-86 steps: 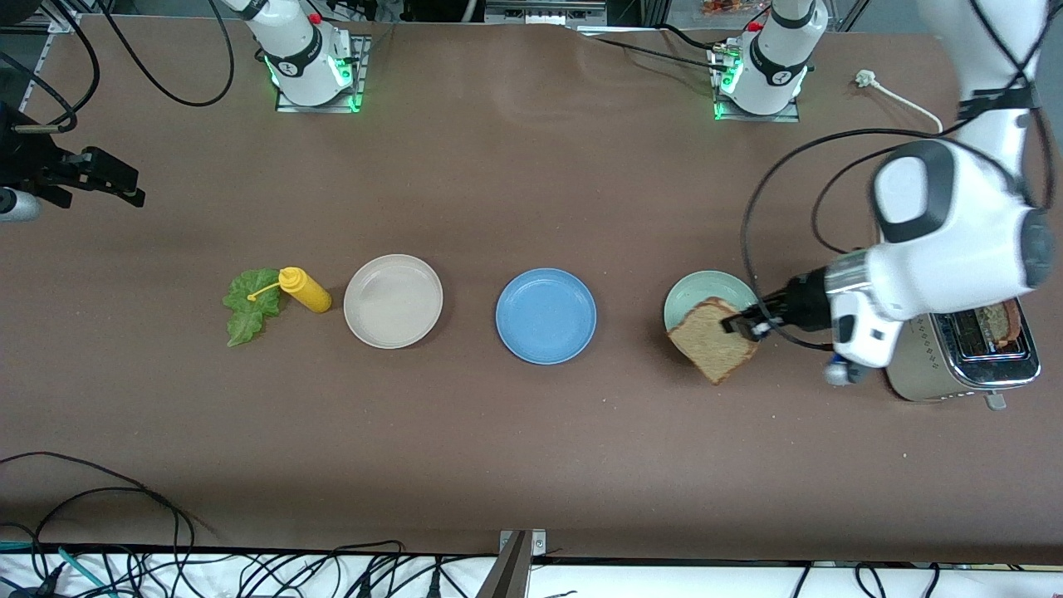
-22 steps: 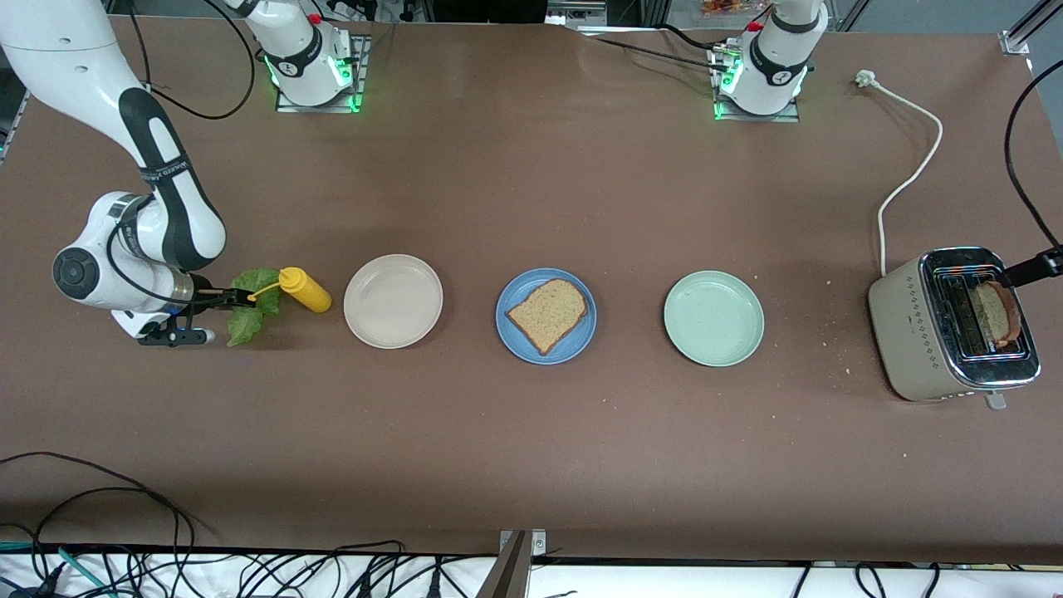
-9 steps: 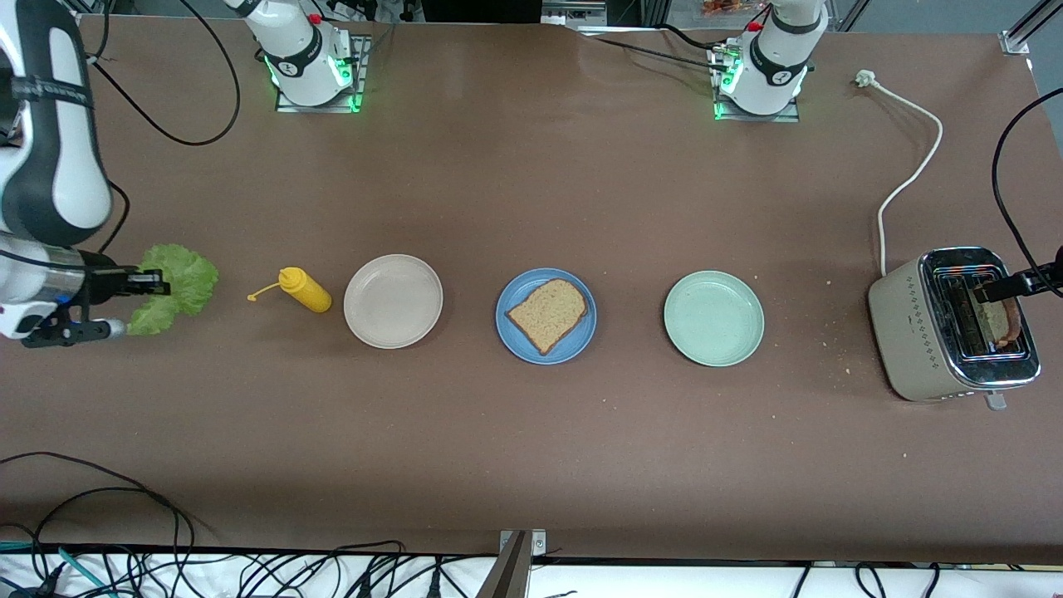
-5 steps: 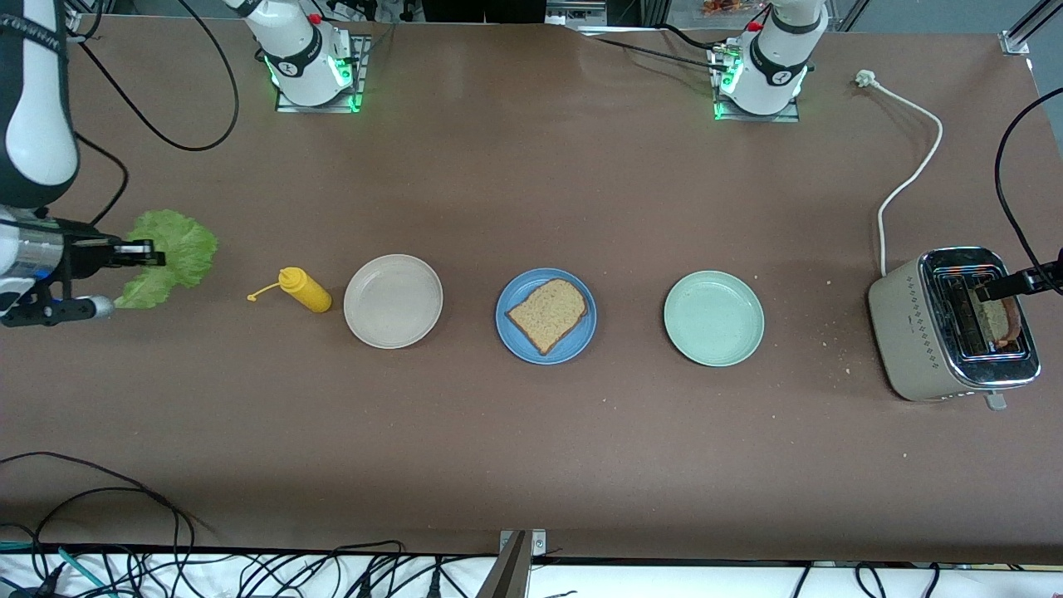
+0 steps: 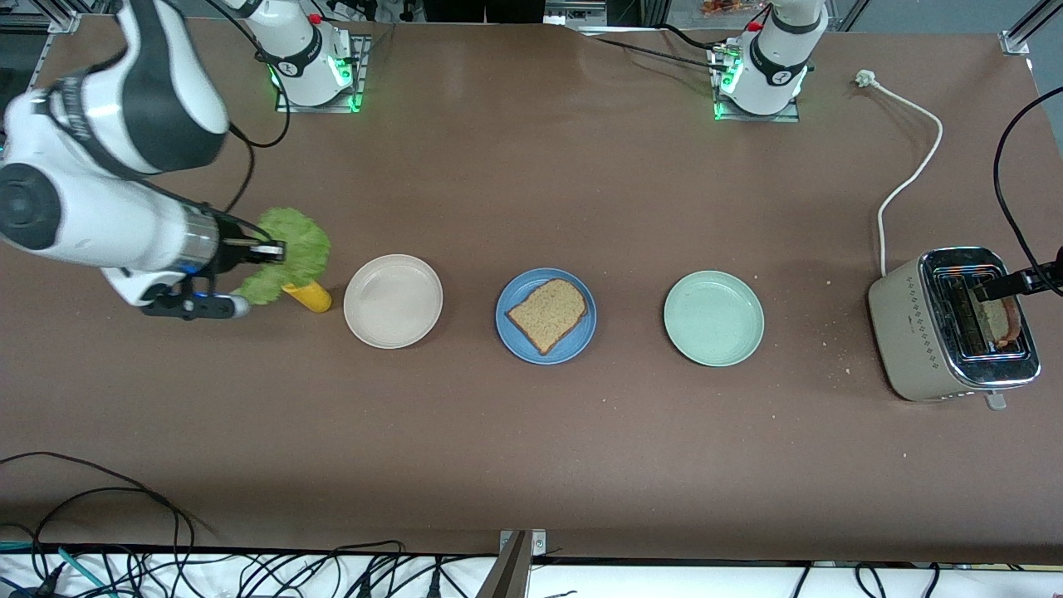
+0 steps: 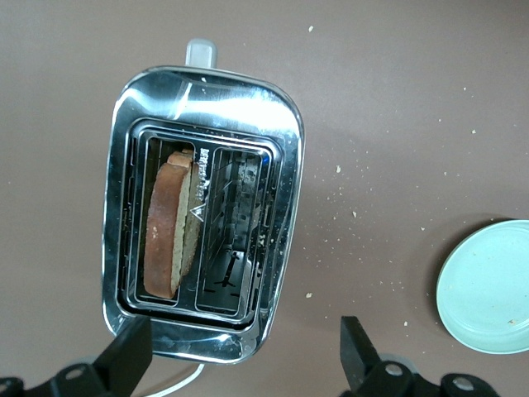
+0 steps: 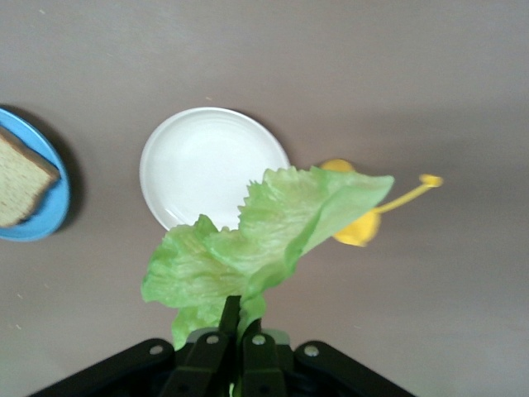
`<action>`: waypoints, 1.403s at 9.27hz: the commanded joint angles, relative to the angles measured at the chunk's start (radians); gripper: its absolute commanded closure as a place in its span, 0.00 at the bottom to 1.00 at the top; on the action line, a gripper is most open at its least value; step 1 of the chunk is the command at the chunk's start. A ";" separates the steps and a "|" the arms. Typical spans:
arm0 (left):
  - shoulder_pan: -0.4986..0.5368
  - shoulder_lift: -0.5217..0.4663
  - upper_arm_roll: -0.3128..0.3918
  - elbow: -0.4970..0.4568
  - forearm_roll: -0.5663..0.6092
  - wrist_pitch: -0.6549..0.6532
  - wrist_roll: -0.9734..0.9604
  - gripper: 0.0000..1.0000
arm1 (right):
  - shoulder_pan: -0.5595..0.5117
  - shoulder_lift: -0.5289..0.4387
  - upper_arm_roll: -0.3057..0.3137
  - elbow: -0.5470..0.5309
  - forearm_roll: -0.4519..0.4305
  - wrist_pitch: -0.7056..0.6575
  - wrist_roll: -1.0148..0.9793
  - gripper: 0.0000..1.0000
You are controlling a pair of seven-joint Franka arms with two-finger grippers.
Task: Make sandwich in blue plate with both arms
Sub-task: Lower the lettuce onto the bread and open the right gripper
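Right gripper (image 5: 270,249) clenched on the lettuce leaf (image 5: 291,253), held in the air over the yellow squeeze bottle (image 5: 307,296), beside the beige plate (image 5: 393,301). Blue plate (image 5: 546,316) sits mid-table between the beige plate and the pale green plate (image 5: 713,318); one bread slice (image 5: 547,315) lies flat on it. Left gripper (image 6: 244,351) hovers over the toaster (image 5: 951,324) at the left arm's end, jaws spread wide, nothing held. Second bread slice (image 6: 169,225) stands in a toaster slot.
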 commanded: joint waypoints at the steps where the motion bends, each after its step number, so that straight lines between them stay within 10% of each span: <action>1: 0.003 -0.011 0.000 0.002 -0.010 -0.011 0.022 0.00 | 0.129 0.091 0.003 0.001 0.008 0.154 0.223 1.00; 13: 0.000 -0.015 -0.002 0.015 -0.016 -0.008 0.024 0.00 | 0.487 0.476 0.017 0.003 0.131 1.042 0.798 0.92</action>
